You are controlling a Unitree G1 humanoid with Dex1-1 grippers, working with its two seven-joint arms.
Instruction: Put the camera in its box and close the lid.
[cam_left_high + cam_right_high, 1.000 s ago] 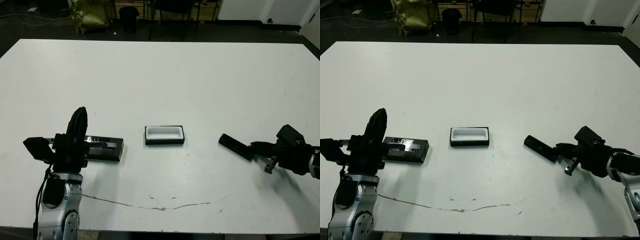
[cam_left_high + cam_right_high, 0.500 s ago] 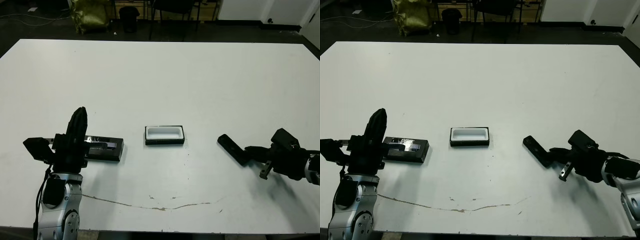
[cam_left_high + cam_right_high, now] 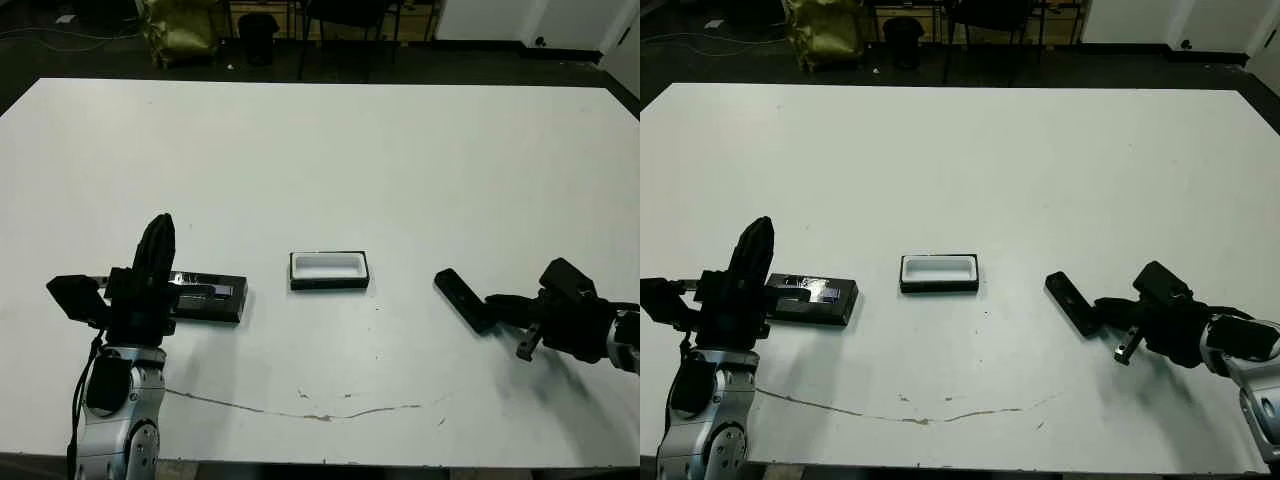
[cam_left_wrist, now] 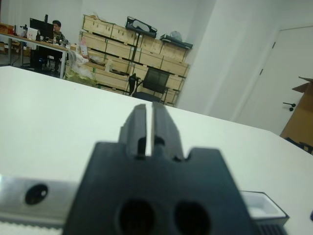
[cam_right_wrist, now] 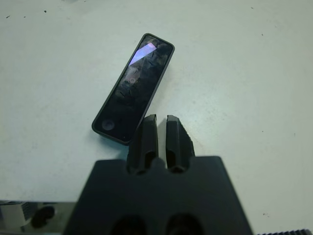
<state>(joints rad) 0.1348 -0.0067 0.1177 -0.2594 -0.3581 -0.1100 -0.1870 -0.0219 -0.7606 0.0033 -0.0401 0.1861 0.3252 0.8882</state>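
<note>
The right gripper [image 5: 161, 125] has slid a little to the left along the table over the last second, and the camera [image 5: 134, 88] has turned a bit with it, so it looks like the gripper nudged the camera instead of picking it up. Its two black fingers [image 5: 145, 134] are pressed together with only a thin slit between them, and their tips are right at the near end of the camera, holding nothing. The camera lies flat on the white table [image 3: 400, 170], on the right side, well apart from the box [image 3: 329, 270]. The box sits in the middle of the table, open, with its white inside showing and nothing in it. The lid [image 3: 208, 297] lies flat on the left, near the left gripper [image 4: 148, 117]. That gripper has not moved; it points up, and its fingers are pressed together too, holding nothing. So I think the job is just at the start: the fingers must spread before they can grab the camera, then carry it left to the box. I cannot read any words or brand on the camera, the box or the lid; the lid only shows a shiny silver strip.
</note>
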